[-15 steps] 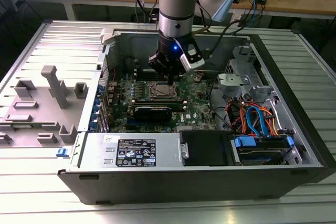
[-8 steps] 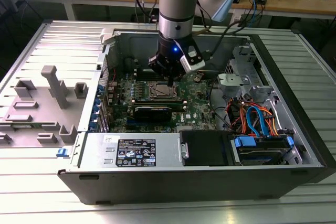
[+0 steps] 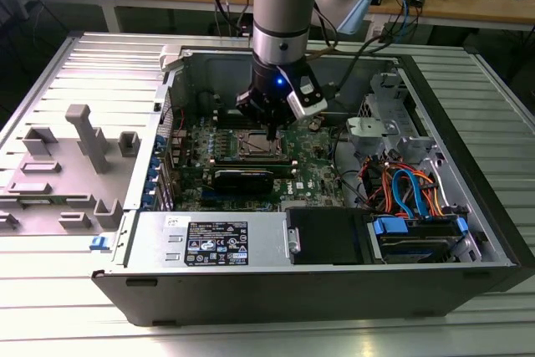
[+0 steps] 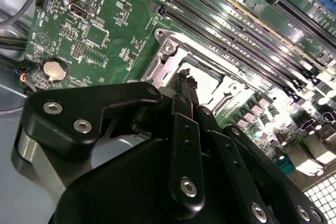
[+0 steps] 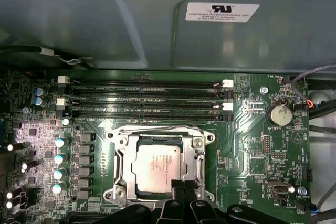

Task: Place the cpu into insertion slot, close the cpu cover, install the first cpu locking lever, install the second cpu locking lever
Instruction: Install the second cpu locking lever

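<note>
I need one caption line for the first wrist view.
Gripper at the edge of the cpu, seated under the cpu cover.

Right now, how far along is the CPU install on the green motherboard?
Seated: the silver-grey square cpu lies in the metal-rimmed insertion slot, and the silvery frame cpu cover looks closed around it. In hand: the black gripper sits at the socket's edge. Whether either locking lever is latched cannot be told.
</note>
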You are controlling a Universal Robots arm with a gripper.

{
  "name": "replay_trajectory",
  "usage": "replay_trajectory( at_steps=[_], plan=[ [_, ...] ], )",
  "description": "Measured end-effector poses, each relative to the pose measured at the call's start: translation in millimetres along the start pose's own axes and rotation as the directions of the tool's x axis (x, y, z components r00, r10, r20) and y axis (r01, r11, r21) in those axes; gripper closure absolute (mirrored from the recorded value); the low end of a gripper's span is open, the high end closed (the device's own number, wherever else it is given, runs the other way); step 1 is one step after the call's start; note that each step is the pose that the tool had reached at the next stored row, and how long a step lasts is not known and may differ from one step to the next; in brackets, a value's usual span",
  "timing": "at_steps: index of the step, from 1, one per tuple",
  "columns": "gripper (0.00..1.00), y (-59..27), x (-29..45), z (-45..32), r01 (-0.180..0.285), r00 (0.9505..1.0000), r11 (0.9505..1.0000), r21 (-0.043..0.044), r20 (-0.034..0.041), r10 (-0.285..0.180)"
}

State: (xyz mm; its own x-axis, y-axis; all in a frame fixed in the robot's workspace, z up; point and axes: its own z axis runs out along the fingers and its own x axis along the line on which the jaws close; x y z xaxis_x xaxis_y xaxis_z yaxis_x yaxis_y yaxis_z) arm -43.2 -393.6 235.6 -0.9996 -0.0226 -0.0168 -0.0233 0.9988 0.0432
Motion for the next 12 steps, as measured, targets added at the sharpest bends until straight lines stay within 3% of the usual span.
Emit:
replay_trajectory(
  at_steps=[12],
  plan=[
    [0.89,-5.6,0.9,-0.5,0.000,1.0000,1.0000,0.0009,0.0000,0.000]
  ],
)
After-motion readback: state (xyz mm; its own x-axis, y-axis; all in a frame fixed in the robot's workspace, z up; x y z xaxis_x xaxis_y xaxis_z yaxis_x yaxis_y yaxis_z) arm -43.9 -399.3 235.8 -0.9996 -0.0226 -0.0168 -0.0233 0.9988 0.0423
